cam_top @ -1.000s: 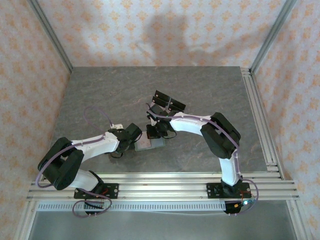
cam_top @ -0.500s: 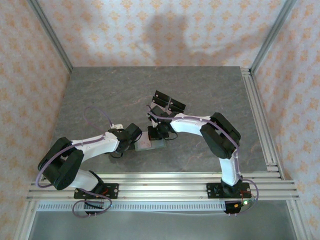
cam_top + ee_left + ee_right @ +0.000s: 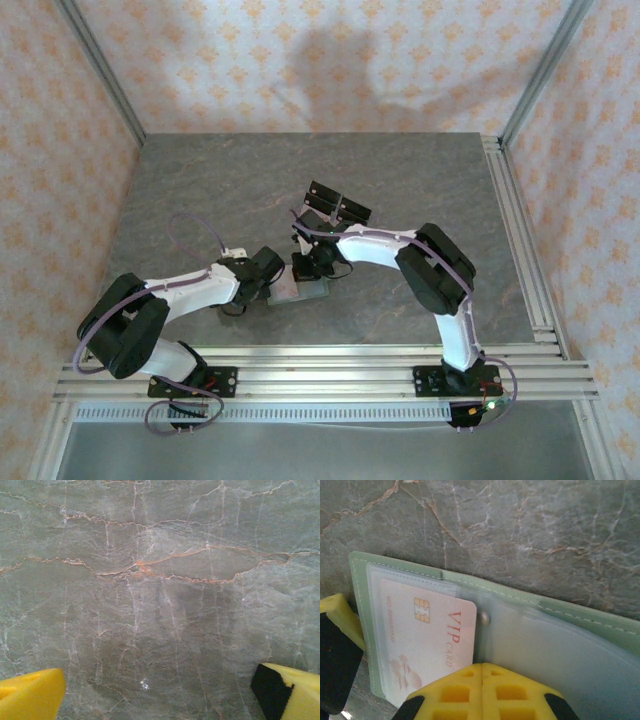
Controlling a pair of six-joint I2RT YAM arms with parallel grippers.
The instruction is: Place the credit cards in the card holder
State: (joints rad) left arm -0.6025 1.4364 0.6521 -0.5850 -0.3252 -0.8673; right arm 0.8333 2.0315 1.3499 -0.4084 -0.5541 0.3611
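grey veined stone table (image 3: 200, 190), open green card holder (image 3: 590, 622) flat on it, black-topped stand (image 3: 322, 195) nearby

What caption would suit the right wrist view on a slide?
Right claw at a pink VIP card sleeved in the open green card holder.

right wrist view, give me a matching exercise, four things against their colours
Things:
1 card holder
2 credit card
3 table
4 gripper pads

Colours:
a yellow
b veined grey
c sage green
d pale pink

Pairs: 1-c, 2-d, 3-b, 4-a
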